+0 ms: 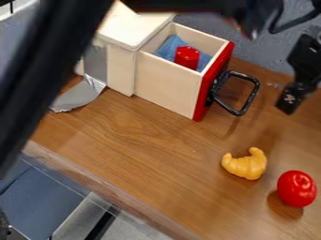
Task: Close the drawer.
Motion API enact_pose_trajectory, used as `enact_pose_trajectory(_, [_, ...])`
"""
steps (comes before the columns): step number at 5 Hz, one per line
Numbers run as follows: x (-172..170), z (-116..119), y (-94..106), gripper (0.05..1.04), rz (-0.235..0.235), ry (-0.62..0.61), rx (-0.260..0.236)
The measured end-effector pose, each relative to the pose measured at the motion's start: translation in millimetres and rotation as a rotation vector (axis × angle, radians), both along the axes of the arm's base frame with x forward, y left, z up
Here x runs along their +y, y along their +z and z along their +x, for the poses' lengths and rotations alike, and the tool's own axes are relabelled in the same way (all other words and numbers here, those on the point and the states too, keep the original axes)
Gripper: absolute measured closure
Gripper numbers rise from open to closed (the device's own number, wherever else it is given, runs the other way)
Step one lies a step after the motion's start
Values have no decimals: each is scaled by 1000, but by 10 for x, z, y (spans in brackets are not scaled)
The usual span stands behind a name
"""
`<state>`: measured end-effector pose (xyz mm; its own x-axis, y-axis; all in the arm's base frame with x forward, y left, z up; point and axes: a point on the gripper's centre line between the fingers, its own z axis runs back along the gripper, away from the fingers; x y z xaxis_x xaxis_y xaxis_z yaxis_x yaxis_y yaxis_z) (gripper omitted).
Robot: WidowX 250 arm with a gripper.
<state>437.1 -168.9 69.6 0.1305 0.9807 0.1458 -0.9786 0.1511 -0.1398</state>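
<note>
Blurred black bar [47, 70] slants down the left side, nearest us. At the right edge we log the black gripper [289, 99] hanging tip-down above the wooden table [138, 145], apart from the drawer's black handle [249, 99] — spread or pressed together, we cannot tell. The red-fronted drawer [166, 86] stands pulled out of its pale wooden box [119, 61], blue cloth [168, 47] and a red object [187, 57] inside. We note a toy croissant [244, 165] nearer us — a toy tomato [296, 188] beside it.
</note>
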Motion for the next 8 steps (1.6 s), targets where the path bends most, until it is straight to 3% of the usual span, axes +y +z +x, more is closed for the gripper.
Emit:
enact_pose_trajectory(2, [-32, 122, -146, 84, -44, 26, 41])
enact_pose_trajectory(6, [155, 40, -460, 84, -26, 54, 112])
enact_pose_trajectory(8, [233, 19, -436, 84, -22, 74, 100])
